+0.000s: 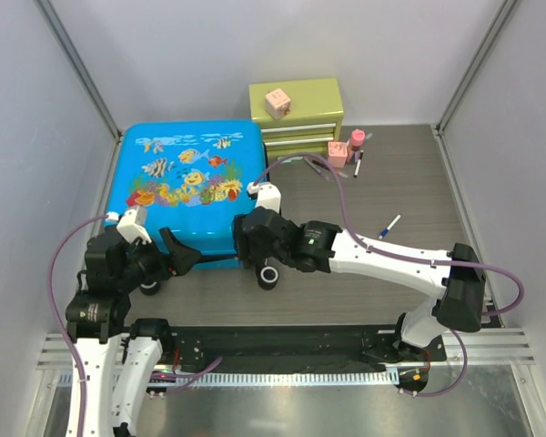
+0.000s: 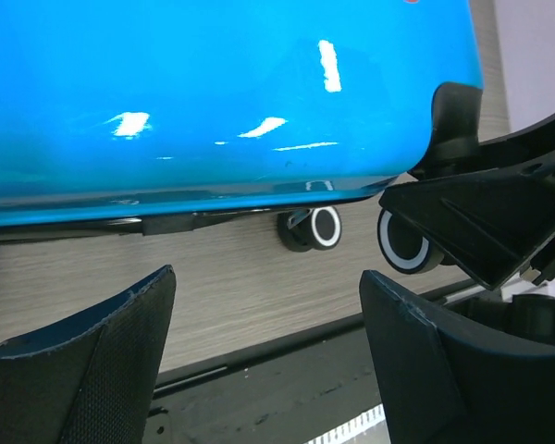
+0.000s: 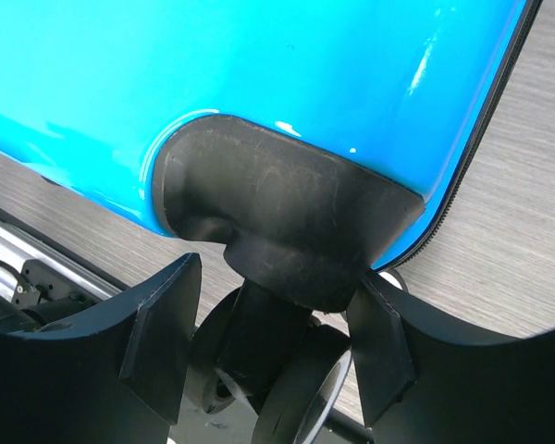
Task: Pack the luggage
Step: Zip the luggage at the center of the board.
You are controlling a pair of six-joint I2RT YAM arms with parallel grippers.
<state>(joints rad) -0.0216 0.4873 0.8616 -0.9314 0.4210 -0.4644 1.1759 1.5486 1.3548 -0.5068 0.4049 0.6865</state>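
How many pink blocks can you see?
2. One block sits on top of the green drawer chest; the other block stands on the table by the chest's right front. Others may be hidden in drawers.

The luggage [image 1: 187, 182] is glossy bright blue, its lid printed with orange, yellow and striped fish over multicoloured coral (reds, greens, some purple). Its wheel [image 2: 316, 228] is black with a white ring. The drawer chest [image 1: 300, 96] is olive green, the cube [image 1: 277, 102] pink, and the table [image 1: 409, 191] grey wood-grain.
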